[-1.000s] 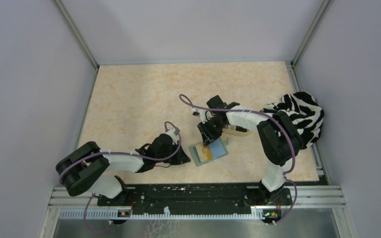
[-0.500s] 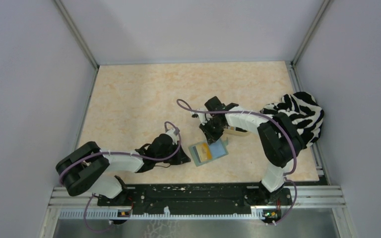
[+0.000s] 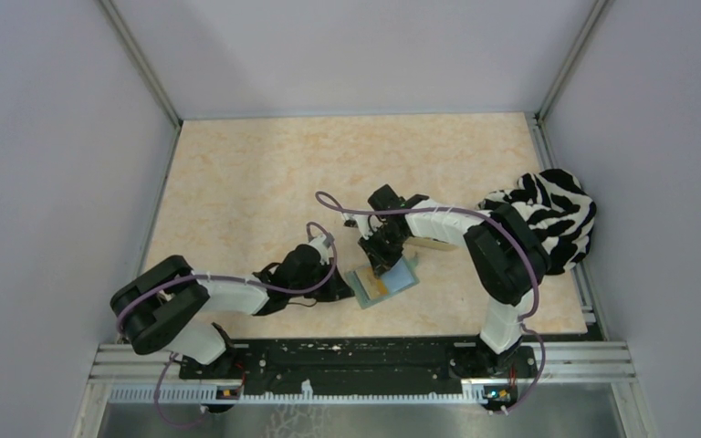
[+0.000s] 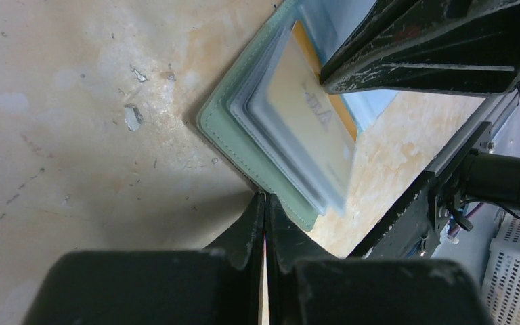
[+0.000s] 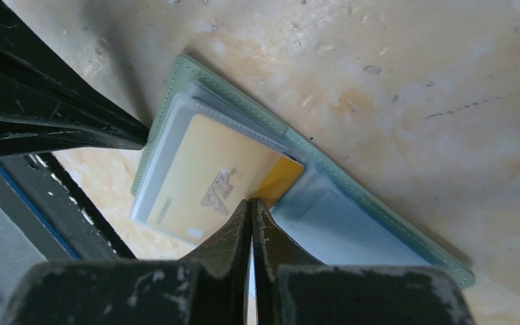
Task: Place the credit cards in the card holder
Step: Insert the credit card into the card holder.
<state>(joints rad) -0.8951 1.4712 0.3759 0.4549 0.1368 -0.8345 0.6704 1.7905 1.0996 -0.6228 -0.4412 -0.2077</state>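
Observation:
The card holder [image 3: 386, 281] lies open on the table, pale green outside [image 4: 238, 141] and light blue inside [image 5: 338, 227]. A yellow-gold credit card [image 5: 206, 181] sits in its clear sleeve, one bare corner sticking out toward the blue side; the same credit card [image 4: 306, 112] shows in the left wrist view. My right gripper [image 5: 251, 202] is shut, its tips resting against that card's edge. My left gripper [image 4: 265, 197] is shut too, tips touching the holder's green border with nothing between them. In the top view the left gripper [image 3: 344, 292] is left of the holder and the right gripper [image 3: 380, 262] is over it.
A black-and-white striped cloth [image 3: 552, 219] is bunched at the table's right edge. A tan tray [image 3: 438, 243] peeks out under the right arm. Metal frame posts rise at the back corners, and a black rail [image 3: 347, 356] runs along the near edge.
The right gripper has shut and moved down-left onto the holder, against the yellow card. The left arm has edged slightly toward the holder.

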